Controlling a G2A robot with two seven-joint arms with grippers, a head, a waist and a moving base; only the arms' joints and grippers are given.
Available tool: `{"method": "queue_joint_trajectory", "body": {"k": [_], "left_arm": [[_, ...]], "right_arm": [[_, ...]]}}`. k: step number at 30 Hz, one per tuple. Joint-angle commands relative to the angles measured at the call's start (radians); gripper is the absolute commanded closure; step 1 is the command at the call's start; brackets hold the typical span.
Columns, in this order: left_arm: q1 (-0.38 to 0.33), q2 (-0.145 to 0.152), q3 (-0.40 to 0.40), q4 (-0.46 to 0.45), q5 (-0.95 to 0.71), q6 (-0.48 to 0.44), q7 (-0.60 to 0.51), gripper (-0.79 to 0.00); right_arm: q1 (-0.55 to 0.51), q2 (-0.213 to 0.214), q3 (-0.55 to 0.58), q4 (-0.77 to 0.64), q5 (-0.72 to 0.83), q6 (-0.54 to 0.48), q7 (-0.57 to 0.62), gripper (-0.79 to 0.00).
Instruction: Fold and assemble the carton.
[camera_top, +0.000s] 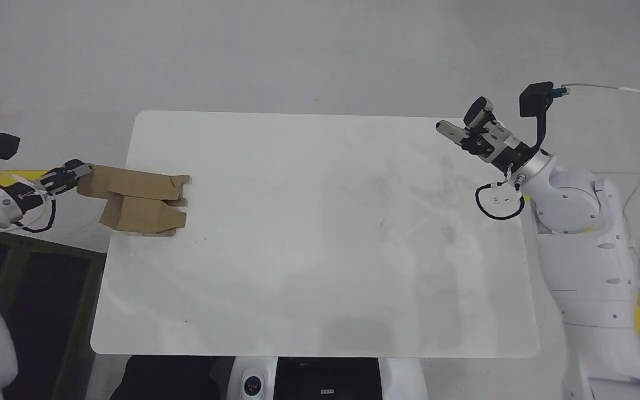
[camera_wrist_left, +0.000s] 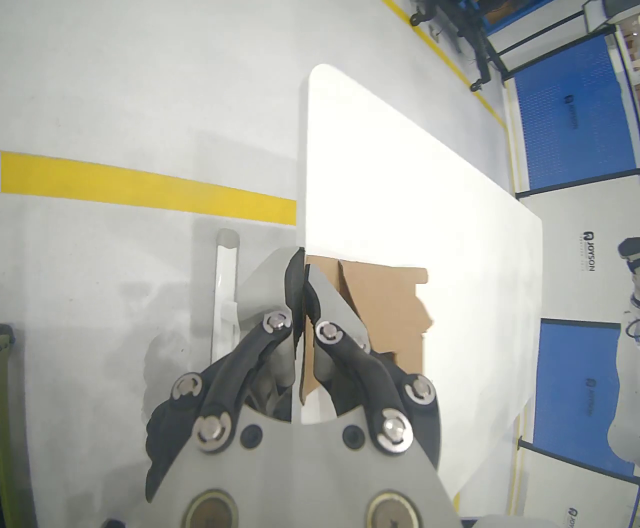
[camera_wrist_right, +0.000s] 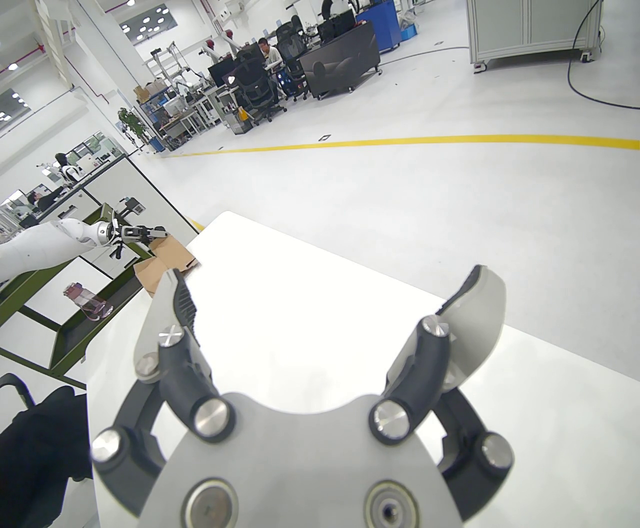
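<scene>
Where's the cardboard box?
In the top view, the flattened carton lies at the left edge of the table, one end overhanging and pinched by the left gripper.

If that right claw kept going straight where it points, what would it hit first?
Nothing on the table: the right gripper, fingers open, points across its corner. The carton sits far off that line. The gripper is well above the top.

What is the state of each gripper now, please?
Left gripper: closed on the carton edge.
Right gripper: open, holding nothing.
</scene>
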Motion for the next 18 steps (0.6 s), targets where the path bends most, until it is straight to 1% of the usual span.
{"method": "queue_joint_trajectory", "body": {"k": [1, 6, 12, 15, 18], "left_arm": [[0.008, -0.003, 0.004, -0.022, -0.033, -0.012, 0.016, 0.0], [0.025, -0.011, 0.028, -0.091, -0.14, -0.047, 0.051, 0.0], [0.028, -0.02, 0.084, -0.192, -0.261, -0.02, 0.024, 0.0], [0.03, -0.024, 0.109, -0.259, -0.334, -0.016, 0.02, 0.0], [0.045, -0.018, 0.146, -0.348, -0.305, -0.072, 0.076, 0.0]], "right_arm": [[0.0, 0.0, 0.0, 0.0, 0.0, 0.0, 0.0, -0.785], [0.0, 0.0, 0.0, 0.0, 0.0, 0.0, 0.0, -0.785], [0.0, 0.0, 0.0, 0.0, 0.0, 0.0, 0.0, -0.785], [0.0, 0.0, 0.0, 0.0, 0.0, 0.0, 0.0, -0.785], [0.0, 0.0, 0.0, 0.0, 0.0, 0.0, 0.0, -0.785]]}}
